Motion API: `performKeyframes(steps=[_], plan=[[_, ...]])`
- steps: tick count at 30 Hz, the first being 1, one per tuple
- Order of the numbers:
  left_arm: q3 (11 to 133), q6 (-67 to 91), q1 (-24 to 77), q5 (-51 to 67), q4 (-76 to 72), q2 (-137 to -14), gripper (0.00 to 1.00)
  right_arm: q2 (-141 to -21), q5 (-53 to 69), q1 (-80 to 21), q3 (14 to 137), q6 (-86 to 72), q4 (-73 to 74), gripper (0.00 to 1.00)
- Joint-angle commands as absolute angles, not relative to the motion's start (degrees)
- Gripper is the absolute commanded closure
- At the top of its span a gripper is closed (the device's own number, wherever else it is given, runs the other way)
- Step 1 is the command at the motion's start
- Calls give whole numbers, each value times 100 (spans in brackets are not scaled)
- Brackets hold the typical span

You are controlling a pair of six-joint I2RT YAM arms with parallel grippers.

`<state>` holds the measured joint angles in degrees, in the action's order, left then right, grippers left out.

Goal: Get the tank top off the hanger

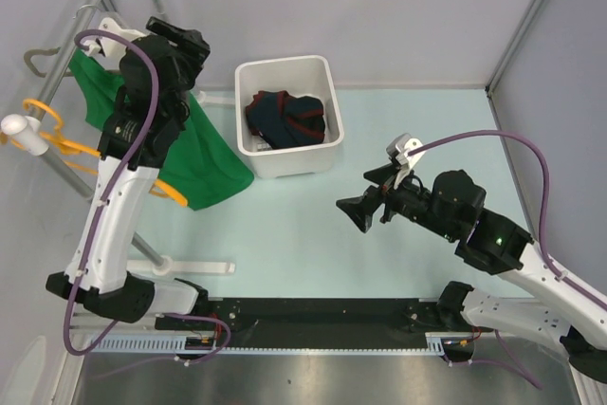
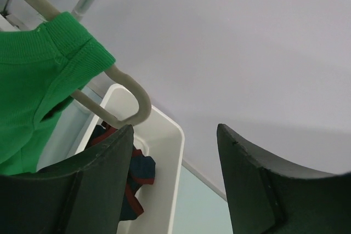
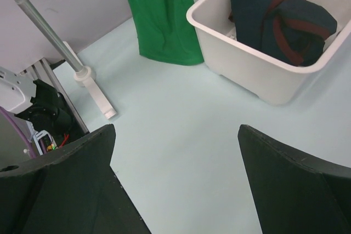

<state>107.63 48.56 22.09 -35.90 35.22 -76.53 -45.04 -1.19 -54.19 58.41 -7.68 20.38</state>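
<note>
The tank top hangs lengthwise from the hanger on the rack at the counter's left side, its hem down beside the white bin. One strap sits near the hanger's curved end, which points toward the bin. The left end effector is up by that end, jaws parted, gripping nothing. The right end effector hovers over the counter, wide open and empty.

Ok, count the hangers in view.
2. A grey hanger carries the tank top at far left; an orange hanger hangs beside it, nearer the arm bases. The left arm may hide others.
</note>
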Motion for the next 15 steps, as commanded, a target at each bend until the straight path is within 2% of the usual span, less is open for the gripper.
performKeyframes(steps=[1,15], plan=[[10837,5133,2048,-3787,3366,-7804,32,-4307,104,-5326,5696,-764,1995,0],[10494,5510,1864,-4175,3296,-7928,32,-4201,351,-5028,5502,-791,1889,0]])
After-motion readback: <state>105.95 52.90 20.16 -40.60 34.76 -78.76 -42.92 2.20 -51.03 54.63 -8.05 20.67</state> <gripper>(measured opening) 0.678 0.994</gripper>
